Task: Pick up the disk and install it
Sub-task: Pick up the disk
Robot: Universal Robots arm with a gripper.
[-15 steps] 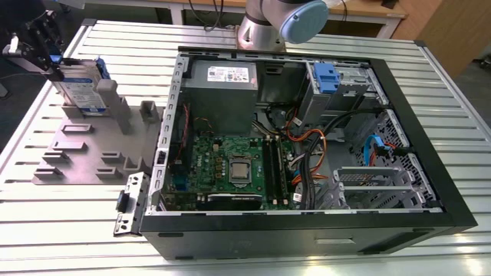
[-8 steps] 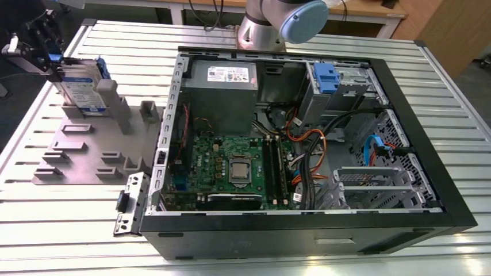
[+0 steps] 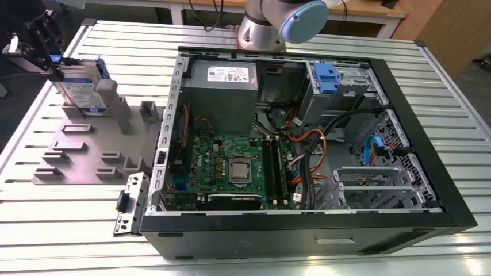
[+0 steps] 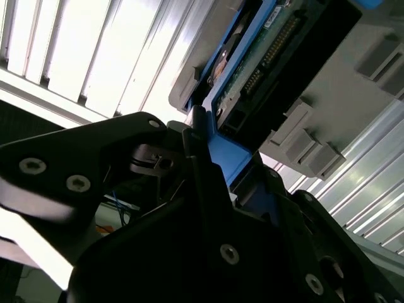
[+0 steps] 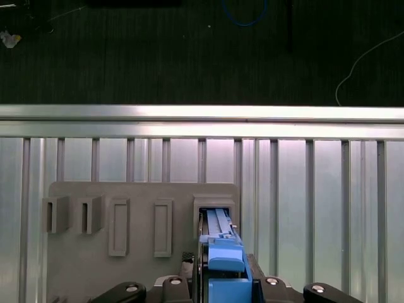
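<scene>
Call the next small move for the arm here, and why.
Probably a short straight lift. The pincer looks closed on the blue rail of the disk, and the disk stands upright with its lower end in a slot of the grey holder. Pulling sideways would likely bind it against the slot walls.

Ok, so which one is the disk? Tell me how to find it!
Find the big open computer case in the middle, then look to the exterior view's left at the flat grey holder with slots. The disk stands upright at its far end: a thin silver slab with a white-and-blue label and blue side rails, unlike the bigger grey box inside the case.
</scene>
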